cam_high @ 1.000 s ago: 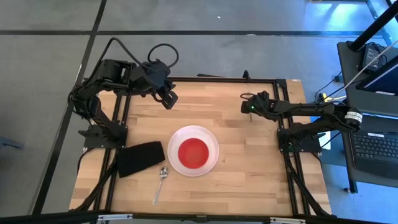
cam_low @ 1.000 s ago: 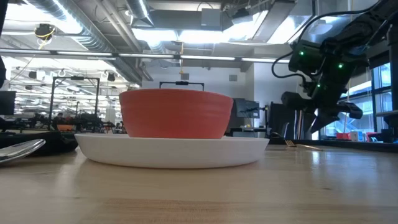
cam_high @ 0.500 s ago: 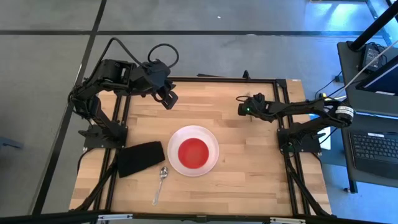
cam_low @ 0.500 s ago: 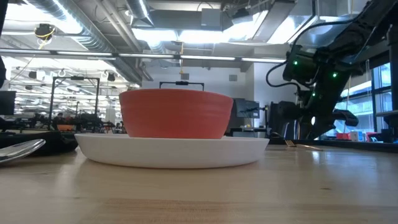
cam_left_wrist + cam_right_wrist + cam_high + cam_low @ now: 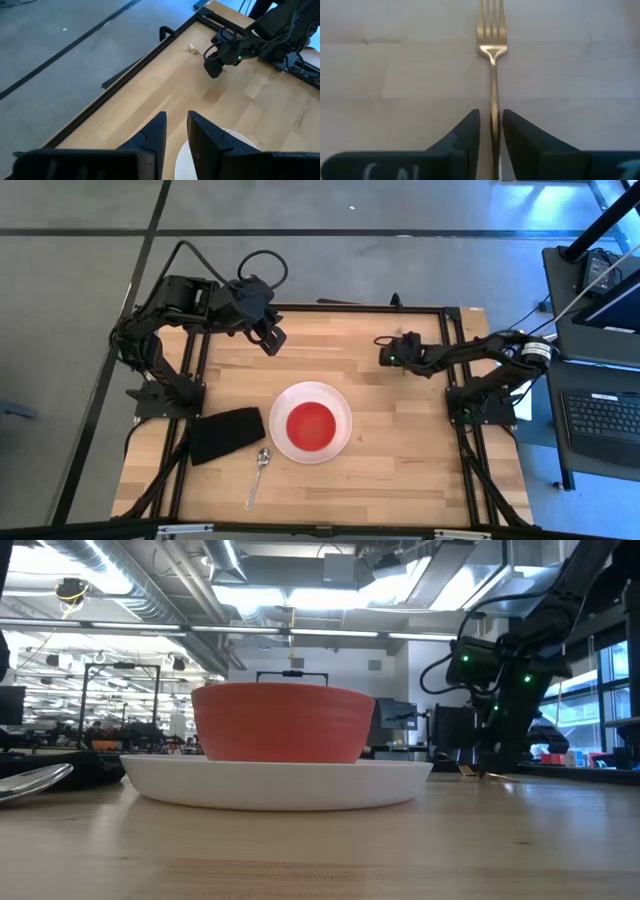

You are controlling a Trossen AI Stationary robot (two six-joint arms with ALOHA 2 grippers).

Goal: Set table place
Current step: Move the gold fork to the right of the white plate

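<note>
A slim fork [image 5: 492, 50] lies flat on the table [image 5: 400, 470] near its far edge, right of the middle. My right gripper [image 5: 491, 112] is low over it, slanting down. Its fingers stand open by a narrow gap on either side of the fork's handle, with no touch that I can see. In the high view the right gripper [image 5: 383, 356] covers most of the fork. The red bowl [image 5: 311, 423] sits in the white plate [image 5: 345, 432] at the table's middle. A silver spoon [image 5: 259, 472] lies to the plate's near left. My left gripper [image 5: 273, 342] hangs high at the far left, slightly open, with nothing between its fingers.
A black folded cloth [image 5: 226, 434] lies left of the plate, next to the spoon. The table's black frame runs close behind the fork [image 5: 193, 49]. Bare wood stretches to the plate's right and along the near edge.
My right gripper has come down toward the table and a little toward the table's left edge, onto the fork, with its finger gap unchanged. The fork, plate, bowl and spoon lie as before.
</note>
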